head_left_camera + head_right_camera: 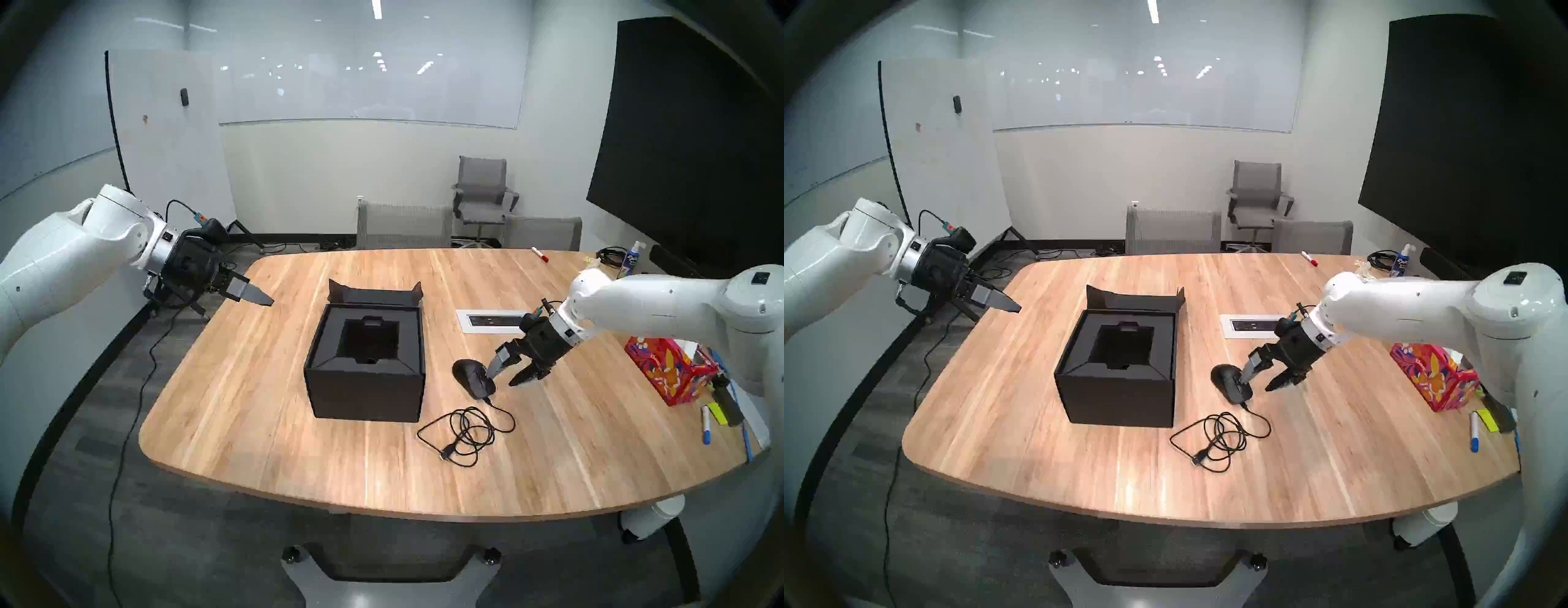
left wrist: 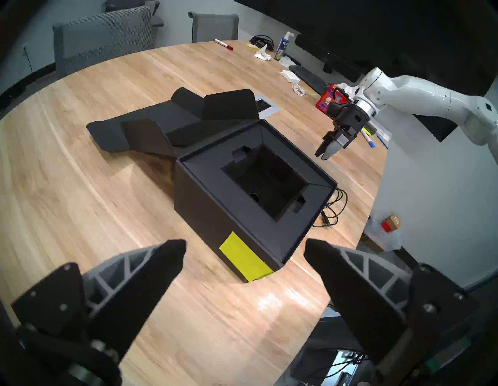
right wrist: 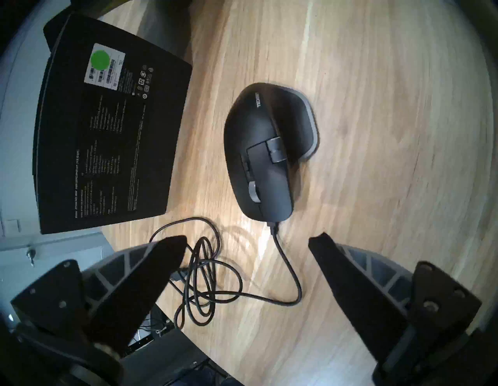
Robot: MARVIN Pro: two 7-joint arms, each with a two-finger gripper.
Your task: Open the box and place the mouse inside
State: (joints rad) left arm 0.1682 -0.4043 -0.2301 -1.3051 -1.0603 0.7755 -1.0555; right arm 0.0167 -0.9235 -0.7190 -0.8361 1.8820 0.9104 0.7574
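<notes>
Mouse waited beside the opened box as the right arm lined up its grasp

Matte black cardboard box (image 1: 365,373) stood near the middle of the pale wooden table (image 1: 254,424), and everything else is placed from it. Its hinged flap lid (image 2: 172,121) was folded back behind it, clear of the table, so the square recess in the black foam insert (image 1: 370,339) faced straight up, ready to take something from above. A yellow-green sticky note (image 2: 244,257) marked one lower corner of the box.

Just to the right of the box sat the black wired computer mouse (image 1: 473,378), resting on the table with its thin black cable (image 1: 464,433) loosely coiled nearer the table's front edge. The right gripper (image 1: 502,378) hung tilted downward above the mouse's right side, jaws spread wide and holding nothing; in the right wrist view the mouse (image 3: 265,151) lay ahead of the tips, which suggests an approach for a grasp.

Far to the left of the box, at the table's edge, the left gripper (image 2: 245,249) was raised clear, jaws wide apart and empty, probably to keep out of the way.
</notes>
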